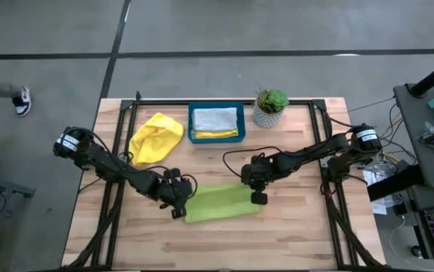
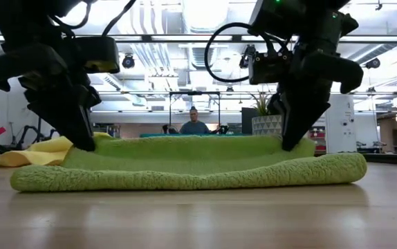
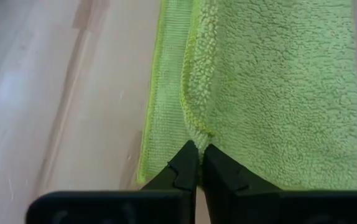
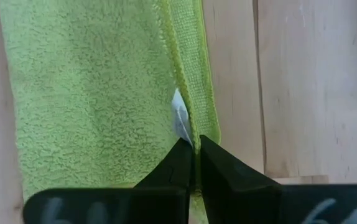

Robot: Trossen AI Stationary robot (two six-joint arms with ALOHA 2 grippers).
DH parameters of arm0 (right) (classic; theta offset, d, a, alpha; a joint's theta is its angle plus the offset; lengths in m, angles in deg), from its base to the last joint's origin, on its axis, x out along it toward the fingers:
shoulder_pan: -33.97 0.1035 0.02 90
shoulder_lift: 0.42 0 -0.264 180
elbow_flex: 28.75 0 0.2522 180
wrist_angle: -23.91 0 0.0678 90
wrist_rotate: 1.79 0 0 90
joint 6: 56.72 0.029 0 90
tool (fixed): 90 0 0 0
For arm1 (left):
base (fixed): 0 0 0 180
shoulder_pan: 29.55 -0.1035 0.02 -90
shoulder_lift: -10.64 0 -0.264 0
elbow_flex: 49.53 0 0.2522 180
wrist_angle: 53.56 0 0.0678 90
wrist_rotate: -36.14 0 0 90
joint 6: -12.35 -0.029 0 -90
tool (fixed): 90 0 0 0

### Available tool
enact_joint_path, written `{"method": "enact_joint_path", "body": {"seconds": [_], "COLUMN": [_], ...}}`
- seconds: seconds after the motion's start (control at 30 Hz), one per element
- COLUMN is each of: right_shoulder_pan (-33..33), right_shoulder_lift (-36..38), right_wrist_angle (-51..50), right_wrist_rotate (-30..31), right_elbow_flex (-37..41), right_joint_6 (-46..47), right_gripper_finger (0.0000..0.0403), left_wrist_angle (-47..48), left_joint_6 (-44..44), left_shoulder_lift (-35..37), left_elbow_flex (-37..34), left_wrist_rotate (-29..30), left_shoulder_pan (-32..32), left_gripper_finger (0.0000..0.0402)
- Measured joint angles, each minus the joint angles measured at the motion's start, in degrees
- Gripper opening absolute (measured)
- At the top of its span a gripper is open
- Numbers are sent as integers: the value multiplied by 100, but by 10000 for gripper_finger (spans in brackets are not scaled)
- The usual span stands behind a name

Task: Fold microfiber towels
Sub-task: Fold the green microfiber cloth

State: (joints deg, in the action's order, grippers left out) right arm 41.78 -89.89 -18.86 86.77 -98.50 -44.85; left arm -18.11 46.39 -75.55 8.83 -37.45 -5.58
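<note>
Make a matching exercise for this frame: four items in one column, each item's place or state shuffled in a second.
Items:
1. lime green towel
2. yellow towel
3. teal tray
4. potted plant

Places or states:
A. holds folded towels at the table's far edge
B. crumpled, left of the tray
C. folded over, an end pinched by the left gripper and by the right gripper
D. stands right of the tray

Pairs: 1-C, 2-B, 3-A, 4-D
</note>
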Motion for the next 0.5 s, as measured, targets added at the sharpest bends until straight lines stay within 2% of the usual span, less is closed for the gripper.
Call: {"method": "enact_joint_path", "body": {"seconds": [0.13,0.3,0.5], "right_shoulder_pan": [1,-14,-77], "right_shoulder_lift": [0,2,67], "right_wrist_angle": [107,58,-178], "right_wrist_rotate": [69,599,605], "right_elbow_flex": [0,0,-11], "right_joint_6": [4,2,3], "right_gripper_finger": [38,78,109], "left_wrist_angle": [45,269,489], "left_joint_6": [15,153,163], "left_shoulder_lift": [-1,-2,0], "left_elbow_flex": [0,0,0], "left_wrist_rotate": [12,157,211], "left_shoulder_pan": [0,-3,-13], "left_gripper_finger": [29,78,116]}}
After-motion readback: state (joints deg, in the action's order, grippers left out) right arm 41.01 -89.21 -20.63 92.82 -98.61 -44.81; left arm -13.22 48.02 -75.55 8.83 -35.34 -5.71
